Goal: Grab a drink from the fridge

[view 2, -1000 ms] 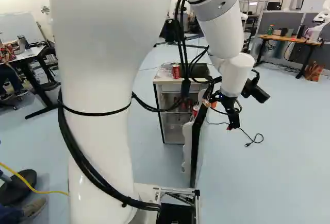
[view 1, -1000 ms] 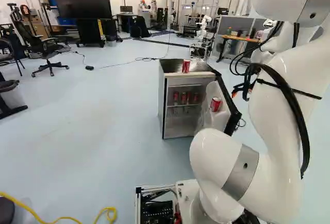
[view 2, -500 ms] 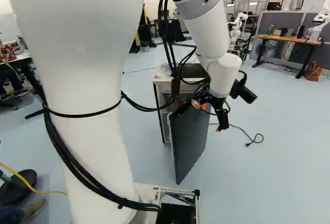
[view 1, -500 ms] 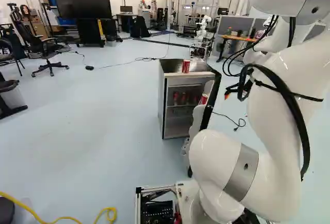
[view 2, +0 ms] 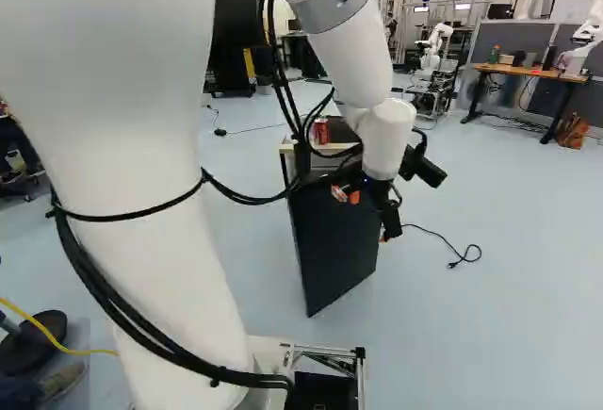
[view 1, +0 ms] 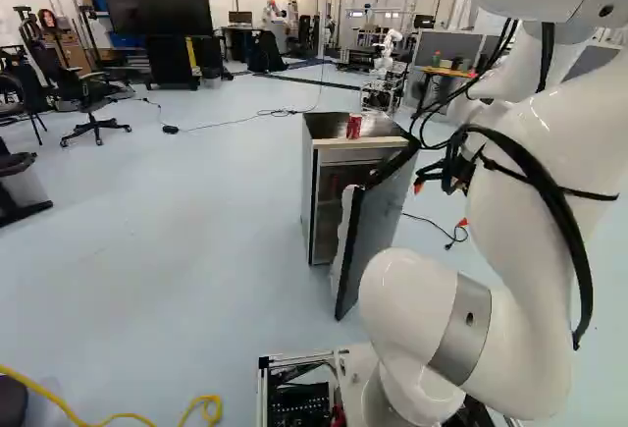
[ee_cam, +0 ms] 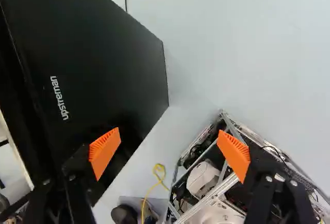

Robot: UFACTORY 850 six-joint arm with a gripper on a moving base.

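1 red drink can (view 1: 353, 126) is being carried upright by the fridge top (view 1: 329, 127), near the front edge. Below it, the door (view 2: 332, 240) is hanging part-open, outer face being shown to the base; a narrow strip of the interior is being left visible in the left base view. Just beside that door, the gripper (view 2: 366, 217) is being held with fingers spread, released. In the wrist view, 1 orange pad (ee_cam: 104, 151) is being seen over the dark door face, the other over the base frame (ee_cam: 209, 195); whether the door is being touched, cannot tell. On the floor past the door, a black cable (view 2: 438, 233) is being seen lying with its plug end curled. Nearer the base, a yellow cable (view 1: 74, 412) is being seen trailing on the floor at the left of the left base view. Farther out, a big screen (view 1: 157, 2) is being carried on a stand, an office chair (view 1: 86, 98) standing near it, and a desk (view 2: 528, 73) is being seen against grey partitions (view 2: 513, 35).
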